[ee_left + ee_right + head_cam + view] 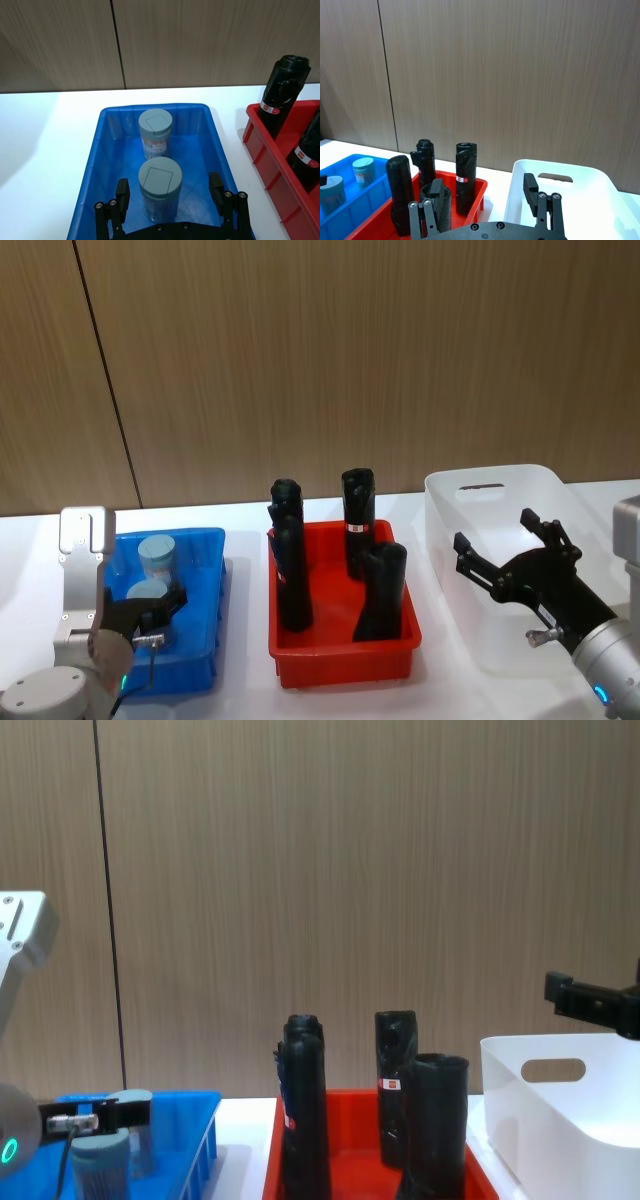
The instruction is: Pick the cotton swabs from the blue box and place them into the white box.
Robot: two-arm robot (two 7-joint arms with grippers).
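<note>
The left hand [169, 189] is low inside the blue box [95, 165], its fingers [122, 192] apart and straddling the near jar of cotton swabs [160, 182], with a gap showing on each side, so nothing is gripped yet. The far jar [156, 131] stands upright just behind it, close but apart. The red bin [345, 660] with its tall black rolls [358, 515] sits in the middle of the tabletop [240, 525], between the blue box and the white box [500, 475]. The right hand [493, 527] hangs over the white box, fingers spread and holding nothing.

The risks from here, as I judge them: the jar looks slightly off centre between the fingers, so one finger may meet it first and push or tip it against the far jar. The smooth clear wall could slip in a light grip, especially if it is grasped high near the lid. Carried low, the jar could clip the black rolls on the way across. The right hand above the white box also crowds the drop point
</note>
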